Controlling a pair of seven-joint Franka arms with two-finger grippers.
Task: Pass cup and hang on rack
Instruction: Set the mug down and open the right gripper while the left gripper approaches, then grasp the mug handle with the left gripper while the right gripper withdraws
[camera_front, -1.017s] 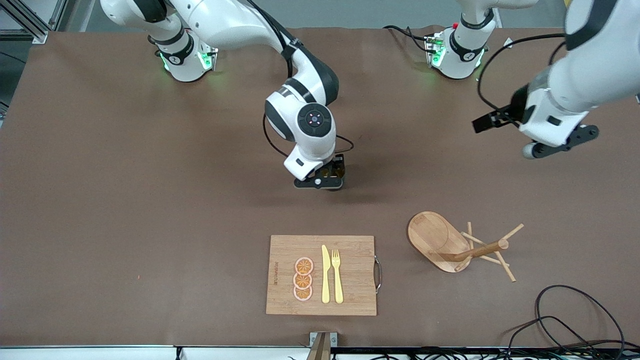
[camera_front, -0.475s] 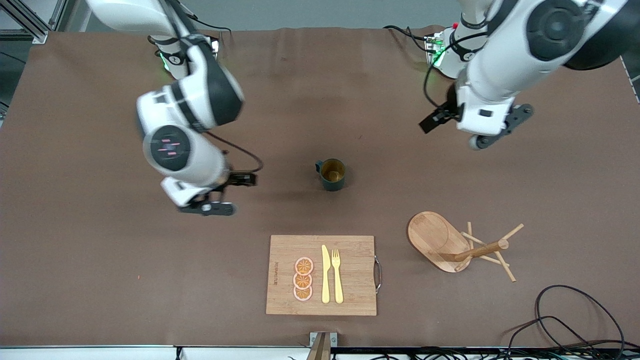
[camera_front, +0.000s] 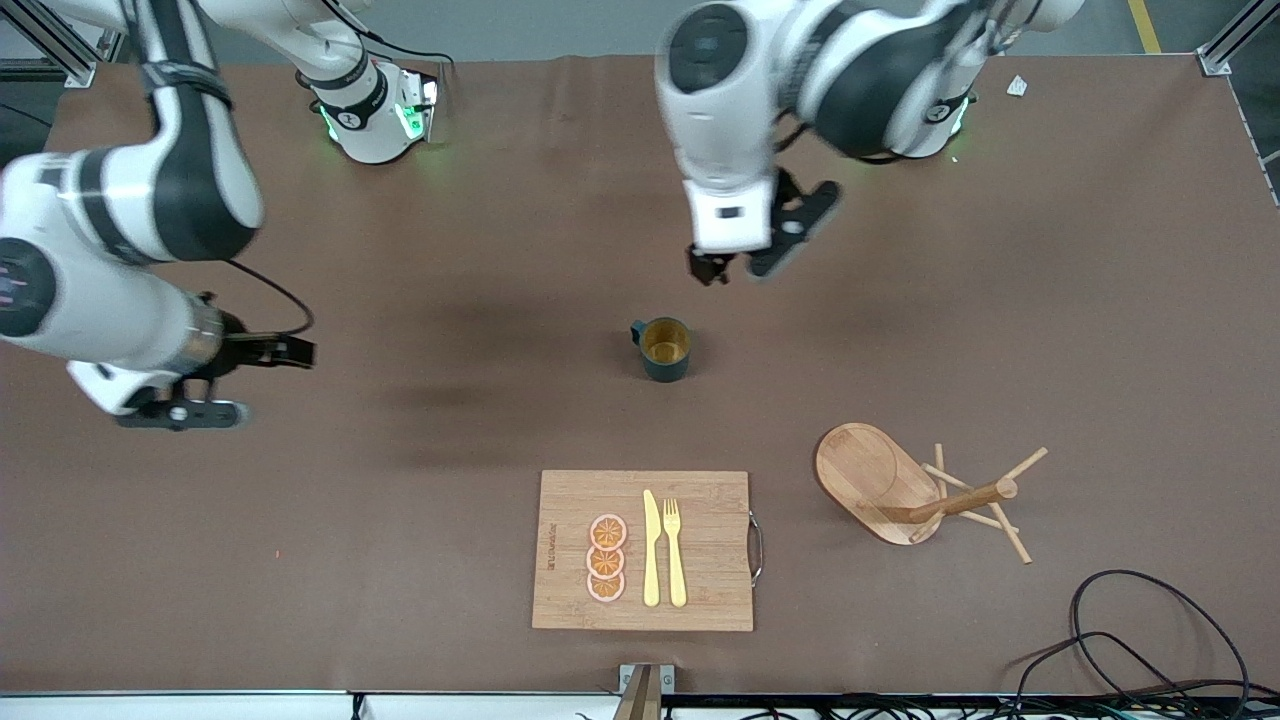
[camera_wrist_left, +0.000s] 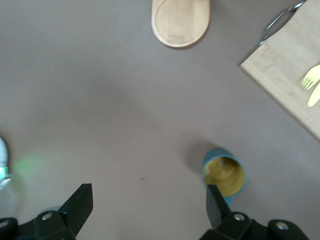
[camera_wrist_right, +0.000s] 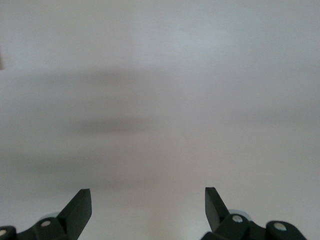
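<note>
The dark teal cup (camera_front: 664, 348) with its yellow inside stands upright mid-table, its handle toward the right arm's end. My left gripper (camera_front: 740, 265) hangs open and empty over bare table close beside the cup. In the left wrist view the cup (camera_wrist_left: 225, 172) sits just by one fingertip (camera_wrist_left: 215, 200), outside the open gripper (camera_wrist_left: 147, 205). The wooden rack (camera_front: 920, 495) is nearer the camera, toward the left arm's end; its oval base (camera_wrist_left: 180, 22) shows in the left wrist view. My right gripper (camera_front: 175, 408) is open and empty over bare table at the right arm's end (camera_wrist_right: 147, 207).
A bamboo cutting board (camera_front: 642, 550) with orange slices, a yellow knife and a yellow fork lies nearer the camera than the cup; its corner (camera_wrist_left: 285, 75) shows in the left wrist view. Black cables (camera_front: 1130, 640) lie at the near corner by the rack.
My right gripper let go of the cup and swung away toward its end of the table. My left arm swung in from its end to beside the cup. The cup stays put.
</note>
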